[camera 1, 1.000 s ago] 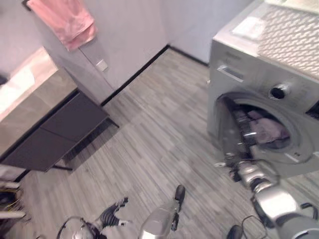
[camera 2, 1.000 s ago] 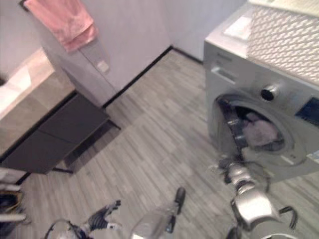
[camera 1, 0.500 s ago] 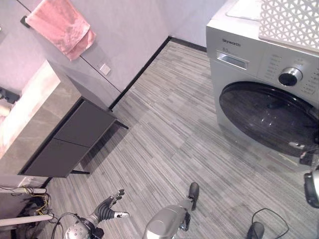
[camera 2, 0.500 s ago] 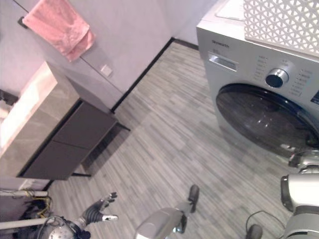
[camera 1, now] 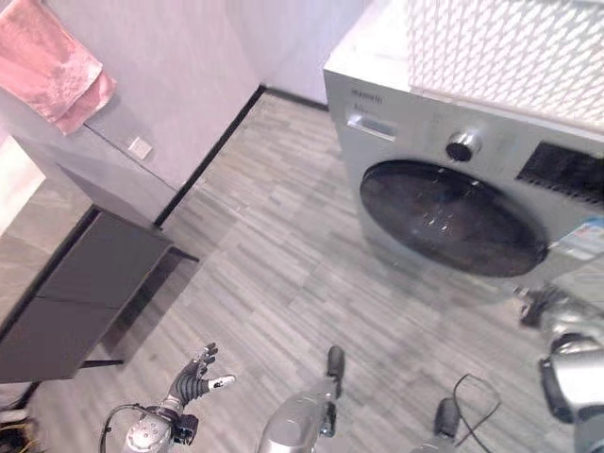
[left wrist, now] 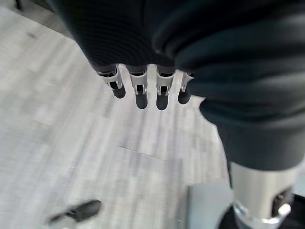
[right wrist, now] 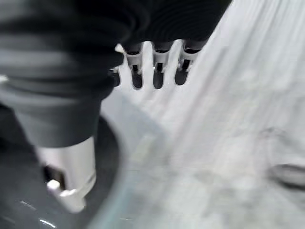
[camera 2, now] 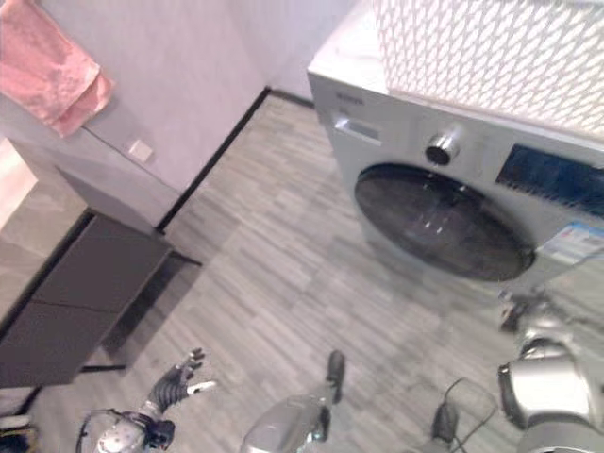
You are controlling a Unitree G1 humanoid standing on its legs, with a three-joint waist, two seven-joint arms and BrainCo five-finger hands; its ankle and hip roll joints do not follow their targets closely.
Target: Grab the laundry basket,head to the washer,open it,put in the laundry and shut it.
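Left eye view: the washer stands far right, its round dark door closed, with the white laundry basket on top (lattice-sided). The right hand hangs just below the door, seemingly holding nothing, fingers loosely straight. The left hand is low at near left, fingers spread.

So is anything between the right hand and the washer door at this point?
Nothing visible. The right hand hangs empty with straight fingers just below the lower right edge of the washer door, which is closed, with bare floor around. The left hand hangs open, far off.
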